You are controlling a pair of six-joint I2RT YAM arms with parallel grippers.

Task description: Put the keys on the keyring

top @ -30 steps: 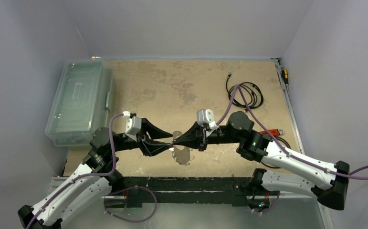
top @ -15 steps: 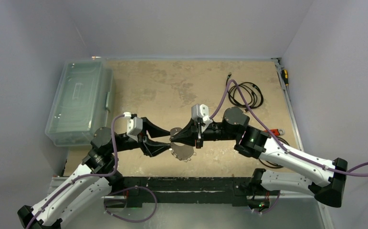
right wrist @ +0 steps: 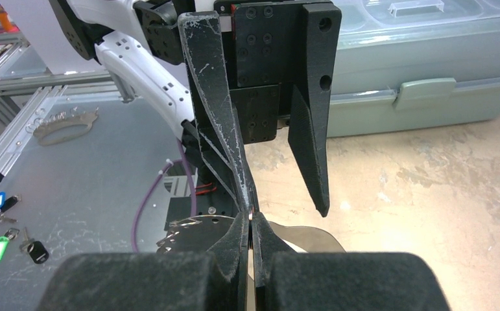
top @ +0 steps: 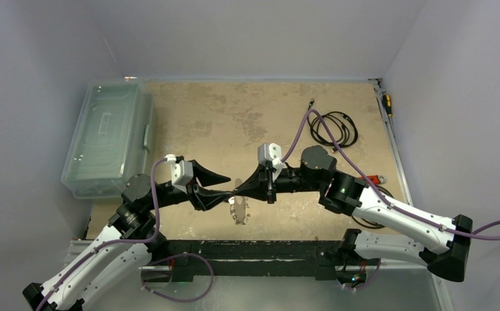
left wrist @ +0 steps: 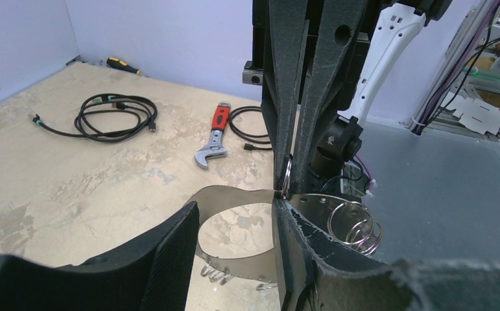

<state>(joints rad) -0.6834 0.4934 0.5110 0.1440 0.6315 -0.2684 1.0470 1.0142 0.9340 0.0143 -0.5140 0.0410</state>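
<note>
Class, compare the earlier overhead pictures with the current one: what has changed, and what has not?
The right gripper stayed tip to tip with the left gripper, and the keyring hanging from it turned from broadside to nearly edge-on. No grasp or release is visible. The bin, cable and wrench stayed put.

keyring [top: 238, 211] now edge-on, narrower

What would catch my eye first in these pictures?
The left gripper and right gripper meet tip to tip near the table's front edge, with a silvery keyring hanging where they touch. A clear plastic box sits at the far left, and a coiled black cable lies at the back right.
</note>
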